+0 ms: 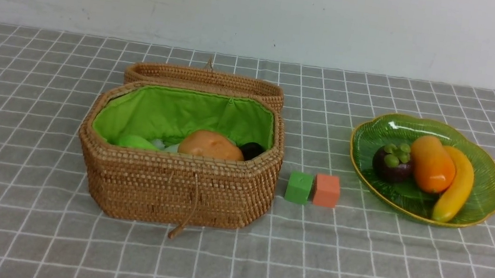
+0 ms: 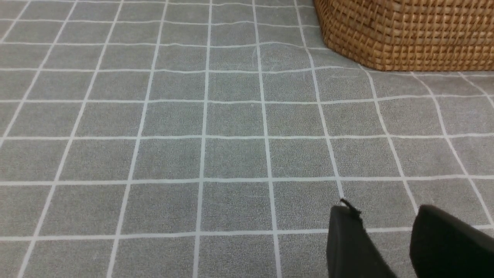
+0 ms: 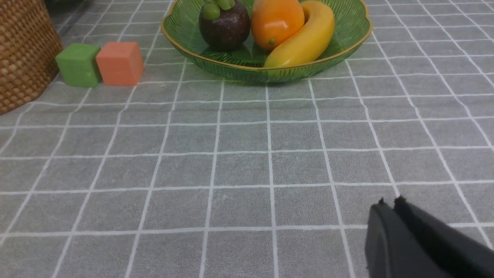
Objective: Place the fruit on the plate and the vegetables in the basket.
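Observation:
The green plate (image 1: pixel 484 189) sits at the right and holds the mangosteen (image 1: pixel 392 164), the mango (image 1: pixel 432 163) and the banana (image 1: pixel 456 190); all show in the right wrist view too (image 3: pixel 270 65). The woven basket (image 1: pixel 174 187) stands open at centre left, its lid (image 1: pixel 205 80) behind it. Inside lie the potato (image 1: pixel 211 145), a green piece (image 1: pixel 134 142), a dark eggplant end (image 1: pixel 251 150) and a bit of white. My left gripper (image 2: pixel 384 210) is open and empty over the cloth near the basket's corner (image 2: pixel 405 34). My right gripper (image 3: pixel 389 201) is shut and empty, short of the plate.
A green cube (image 1: pixel 299 187) and an orange cube (image 1: pixel 327 190) sit side by side between basket and plate; they also show in the right wrist view (image 3: pixel 79 65) (image 3: pixel 119 63). A grey checked cloth (image 1: pixel 355 268) covers the table. A white wall is behind.

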Robot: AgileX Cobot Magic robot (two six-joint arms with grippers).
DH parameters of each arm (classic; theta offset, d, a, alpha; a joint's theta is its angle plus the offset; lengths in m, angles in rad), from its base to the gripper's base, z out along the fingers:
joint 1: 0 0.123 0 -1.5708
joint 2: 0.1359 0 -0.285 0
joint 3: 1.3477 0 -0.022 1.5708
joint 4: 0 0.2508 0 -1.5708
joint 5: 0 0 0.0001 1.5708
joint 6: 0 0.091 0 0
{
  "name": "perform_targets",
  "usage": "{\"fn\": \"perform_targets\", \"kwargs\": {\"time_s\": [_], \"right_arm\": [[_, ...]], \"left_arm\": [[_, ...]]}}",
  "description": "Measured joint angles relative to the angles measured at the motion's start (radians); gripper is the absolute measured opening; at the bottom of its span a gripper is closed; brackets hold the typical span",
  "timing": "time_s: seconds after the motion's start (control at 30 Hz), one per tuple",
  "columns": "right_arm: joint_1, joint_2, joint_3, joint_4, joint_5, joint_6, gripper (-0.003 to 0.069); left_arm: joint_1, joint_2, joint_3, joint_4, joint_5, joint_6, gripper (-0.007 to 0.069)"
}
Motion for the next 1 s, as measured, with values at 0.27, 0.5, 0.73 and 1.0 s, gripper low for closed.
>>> {"fn": "perform_targets", "kwargs": {"time_s": [0.27,0.5,0.73,1.0], "right_arm": [[0.0,0.0,0.0,0.001,0.0,0.0,0.0033],[0.0,0.0,0.0,0.001,0.0,0.0,0.0041],[0.0,0.0,0.0,0.001,0.0,0.0,0.005],[0.0,0.0,0.0,0.001,0.0,0.0,0.0053]], "left_arm": [[0.0,0.0,0.0,0.0,0.0,0.0,0.0239],[-0.002,0.0,0.0,0.0,0.0,0.0,0.0239],[-0.03,0.0,0.0,0.0,0.0,0.0,0.0239],[-0.03,0.0,0.0,0.0,0.0,0.0,0.0239]]}}
